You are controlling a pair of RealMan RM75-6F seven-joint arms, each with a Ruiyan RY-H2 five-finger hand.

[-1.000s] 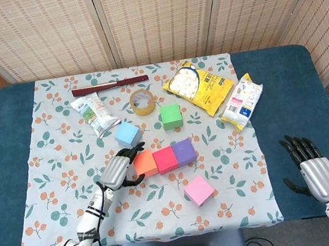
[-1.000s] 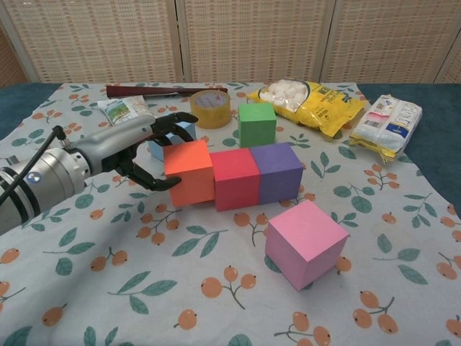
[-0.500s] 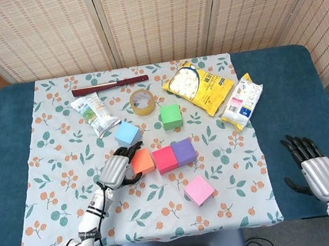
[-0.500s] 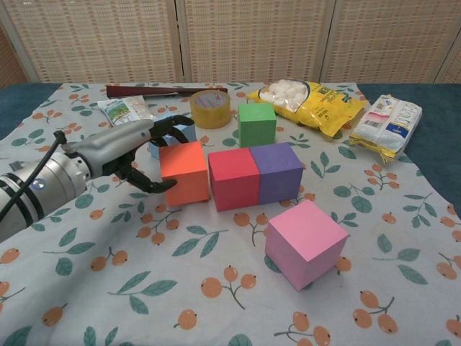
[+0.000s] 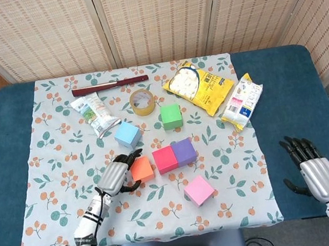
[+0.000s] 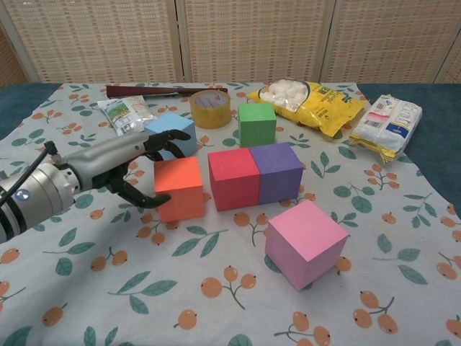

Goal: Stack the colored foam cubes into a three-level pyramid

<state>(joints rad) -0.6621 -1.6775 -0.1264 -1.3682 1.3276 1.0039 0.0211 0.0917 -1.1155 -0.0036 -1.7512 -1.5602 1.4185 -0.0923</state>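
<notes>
Left hand (image 6: 108,169) wrapped round the orange cube (image 6: 180,188), fingers over its top edge and thumb low on the near-left face; cube apparently held, resting on the cloth-covered bench (image 5: 6,140). In the head view, same left hand (image 5: 115,176) just left of the same orange cube (image 5: 142,169); right hand (image 5: 312,167) well apart at the near right corner of the bench, fingers spread, holding nothing.

Orange cube standing just left of the red cube (image 6: 233,178), a narrow gap between them and orange sitting slightly nearer the robot, not in line; red touching the purple cube (image 6: 277,171) on its right; row running left to right across the view. Judged step: closing orange against red to finish a base row of three; needed push therefore to the right and a little away from the robot, along the row's long axis.

Pink cube (image 6: 305,242) loose in front of the purple one; green cube (image 6: 257,123) behind the row; blue cube (image 6: 171,132) just behind the left hand's fingers, close enough to be nudged. Left hand far nearer to every cube than the right.

Open cloth to the left and front of the orange cube; tape roll (image 6: 210,108) and snack bags further back, clear of the row.
</notes>
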